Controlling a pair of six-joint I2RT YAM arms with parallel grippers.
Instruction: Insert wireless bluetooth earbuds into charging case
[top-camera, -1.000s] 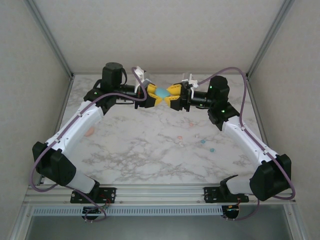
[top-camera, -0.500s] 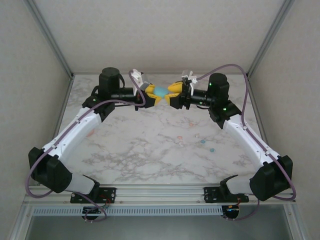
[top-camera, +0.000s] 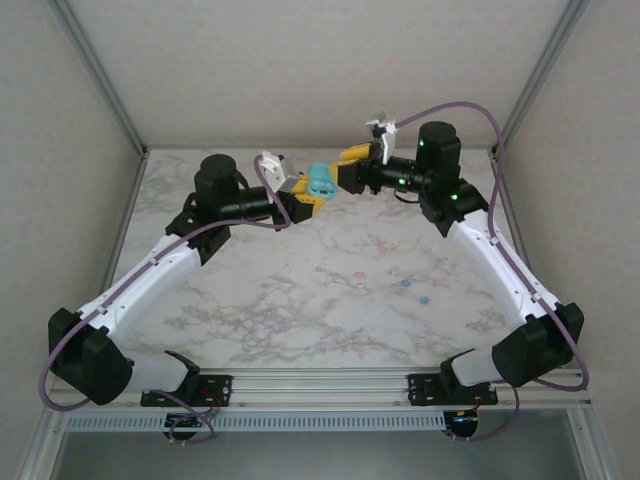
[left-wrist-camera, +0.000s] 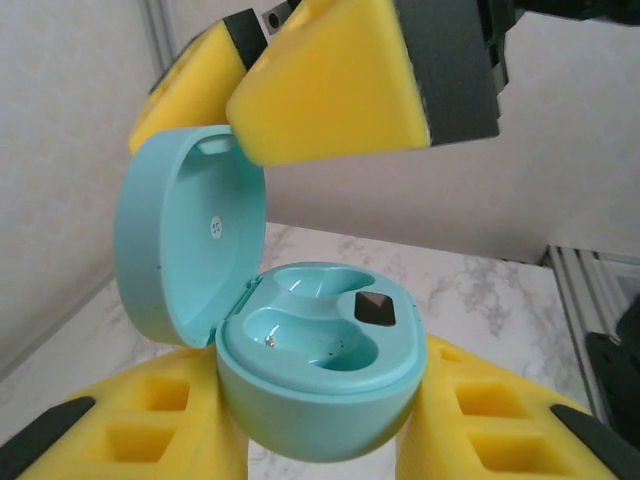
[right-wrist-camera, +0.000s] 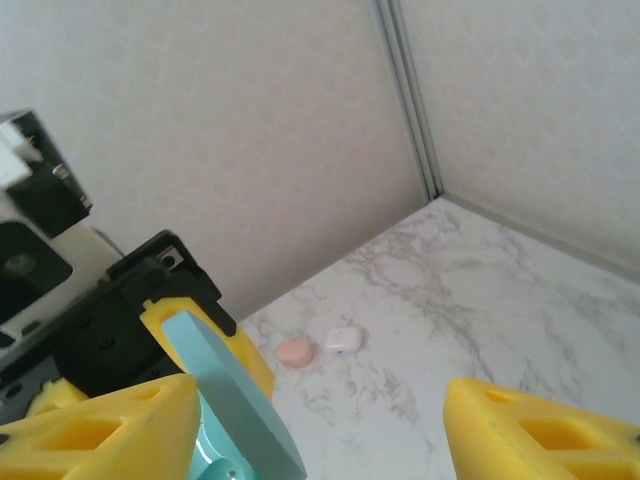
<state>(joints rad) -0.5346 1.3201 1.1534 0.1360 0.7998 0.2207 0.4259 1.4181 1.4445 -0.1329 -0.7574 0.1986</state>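
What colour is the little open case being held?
Pale teal case, clearest in the left wrist view.

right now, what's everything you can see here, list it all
charging case: one, pale teal, lid open, no earbuds inside, in the left gripper
earbuds: about six, teal, pinkish-orange, whitish, scattered on the table right of centre
pebble-like cases: two, pink and white, together on the table near a wall
table: one, white marble
left gripper: yellow fingers, shut on the charging case
right gripper: yellow fingers, open beside the charging case

The right gripper (top-camera: 346, 167) crowds the room above the open case (top-camera: 318, 181)
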